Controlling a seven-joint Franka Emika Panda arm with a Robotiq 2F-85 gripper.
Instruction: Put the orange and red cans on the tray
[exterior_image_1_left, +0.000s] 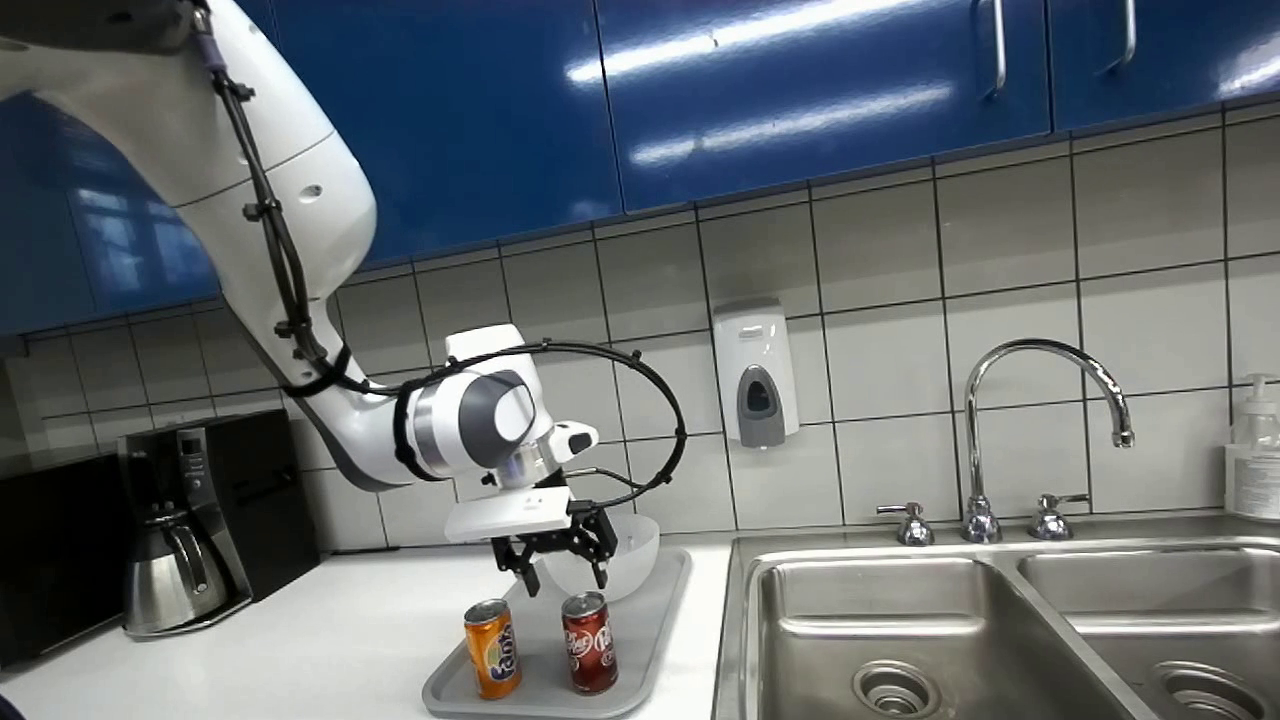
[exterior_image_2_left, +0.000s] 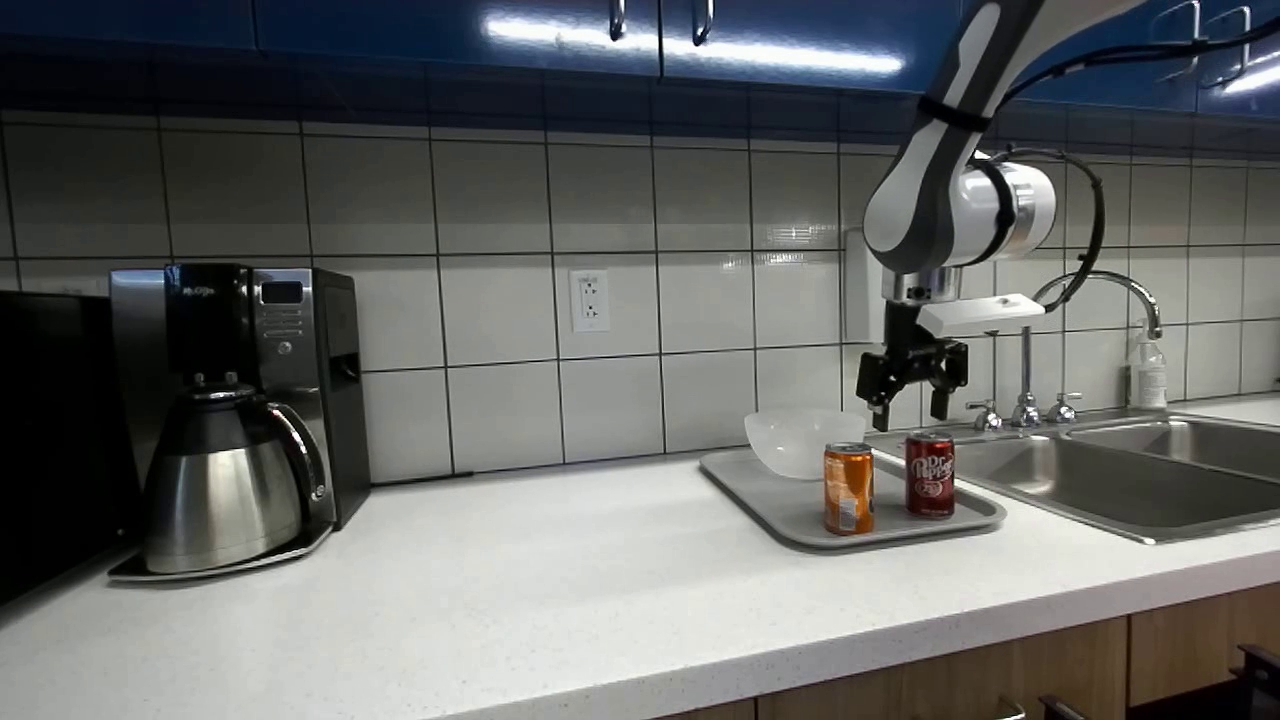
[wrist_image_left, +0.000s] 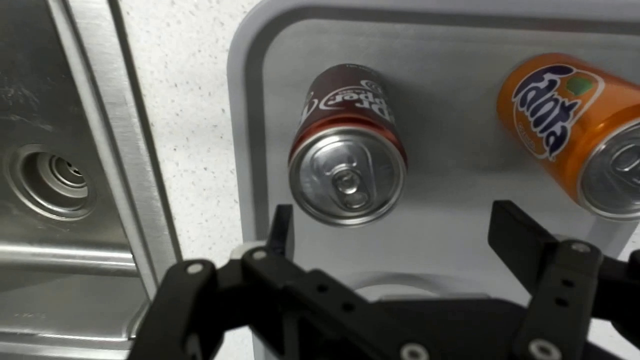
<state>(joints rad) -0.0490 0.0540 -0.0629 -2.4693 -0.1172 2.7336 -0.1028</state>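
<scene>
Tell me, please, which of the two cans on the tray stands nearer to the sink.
The red Dr Pepper can; the orange Fanta can stands farther from the sink, toward the coffee maker.

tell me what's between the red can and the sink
Part of the tray, raised rim included, then a strip of speckled counter; the wrist view shows both.

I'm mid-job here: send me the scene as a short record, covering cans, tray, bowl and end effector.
cans: orange can and red can, upright, apart, both on the tray
tray place: counter, beside the sink
also on tray: translucent bowl, nearer the tiled wall than the cans are
tool: end effector, open, nothing held, above the tray
task state: both cans placed
</scene>
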